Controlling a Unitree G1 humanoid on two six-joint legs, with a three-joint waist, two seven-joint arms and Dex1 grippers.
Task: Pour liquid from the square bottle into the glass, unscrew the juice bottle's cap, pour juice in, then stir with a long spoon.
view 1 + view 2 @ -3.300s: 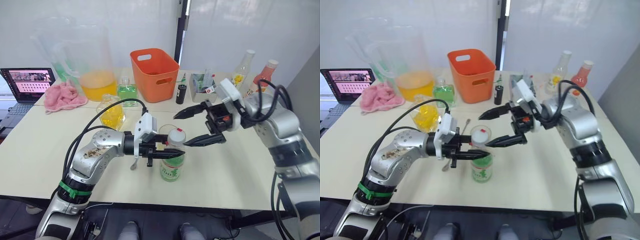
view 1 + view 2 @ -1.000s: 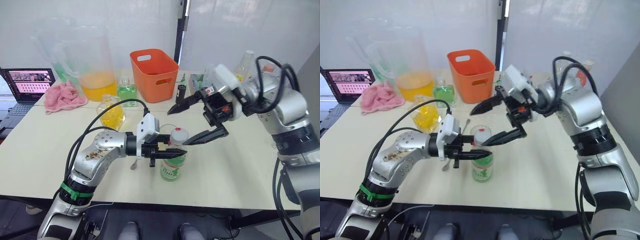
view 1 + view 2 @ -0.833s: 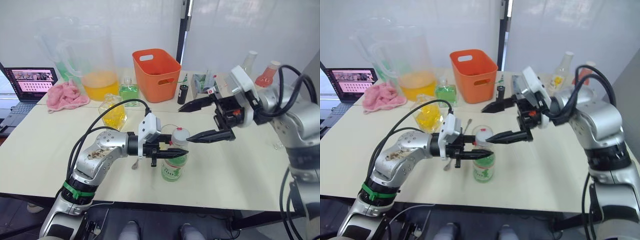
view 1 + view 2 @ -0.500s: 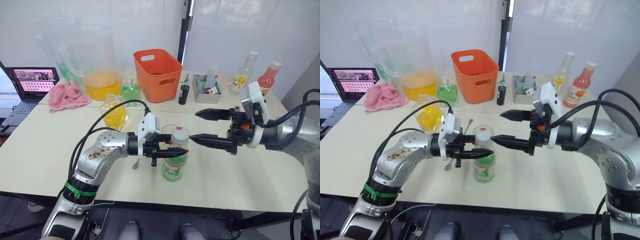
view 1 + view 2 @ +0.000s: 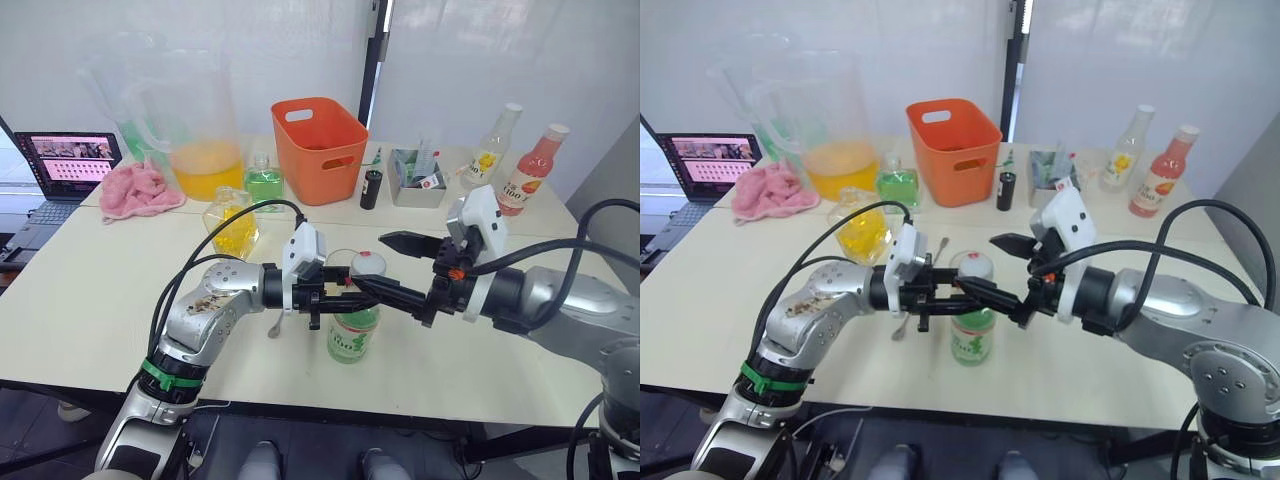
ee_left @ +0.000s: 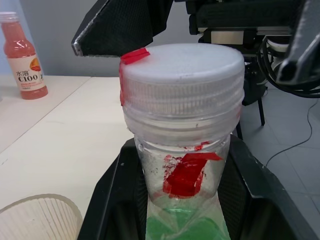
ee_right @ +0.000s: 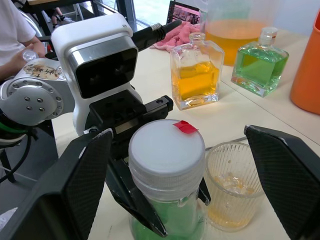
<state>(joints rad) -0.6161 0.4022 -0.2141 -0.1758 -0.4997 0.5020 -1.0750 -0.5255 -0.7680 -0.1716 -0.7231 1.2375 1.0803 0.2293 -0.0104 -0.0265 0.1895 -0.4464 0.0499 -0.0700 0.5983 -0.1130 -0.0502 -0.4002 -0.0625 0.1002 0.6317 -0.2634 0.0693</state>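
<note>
The left gripper [image 5: 345,297] is clamping the neck of the juice bottle [image 5: 351,332], its two black fingers closed around it just under the cap [image 5: 368,264]. The bottle is standing upright on the table [image 5: 90,290], near the front edge and about midway across. The white cap is sitting on the neck with a scrap of red tape at its rim.

The right gripper [image 7: 180,165] is reaching in from the right with its fingers spread wide, one on each side of the cap and touching nothing.

The glass [image 7: 231,180] is standing just beyond the bottle, holding a little yellow liquid. The square bottle [image 5: 231,222] is sitting farther back and to the left, apart from both grippers. The long spoon [image 5: 920,287] is lying on the table behind the left gripper.
</note>
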